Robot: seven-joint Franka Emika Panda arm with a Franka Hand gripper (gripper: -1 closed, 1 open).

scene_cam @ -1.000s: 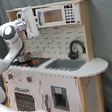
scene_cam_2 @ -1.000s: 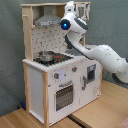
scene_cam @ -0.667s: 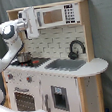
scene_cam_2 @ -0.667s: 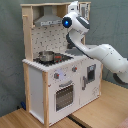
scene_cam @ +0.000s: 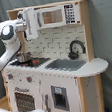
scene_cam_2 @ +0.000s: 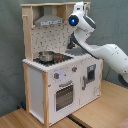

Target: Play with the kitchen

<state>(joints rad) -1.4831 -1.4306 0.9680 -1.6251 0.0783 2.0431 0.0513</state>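
Note:
The kitchen [scene_cam: 93, 66] is a tall white and light-wood toy unit, also seen from its stove end in the second exterior view [scene_cam_2: 37, 85]. A small pot [scene_cam: 23, 57] sits on the stove, with a black faucet [scene_cam: 75, 48] over the grey sink [scene_cam: 65, 64]. My gripper [scene_cam: 23, 20] is high at the upper shelf, beside the microwave [scene_cam: 51, 16]. The white upright panel [scene_cam: 31, 24] there is the gripper's own hand. In the second exterior view the gripper [scene_cam_2: 80, 6] reaches up past the range hood [scene_cam_2: 46, 20], partly hidden by the wrist.
The oven door [scene_cam_2: 63, 96] is closed below the stove knobs. My white arm [scene_cam_2: 107, 52] arches in over the counter from the second exterior view's right. The unit stands on a wooden floor [scene_cam_2: 95, 112] in front of a grey curtain [scene_cam: 103, 26].
My wrist has shifted a little toward the second exterior view's right while staying at the top shelf. The pot and the lower doors have not moved.

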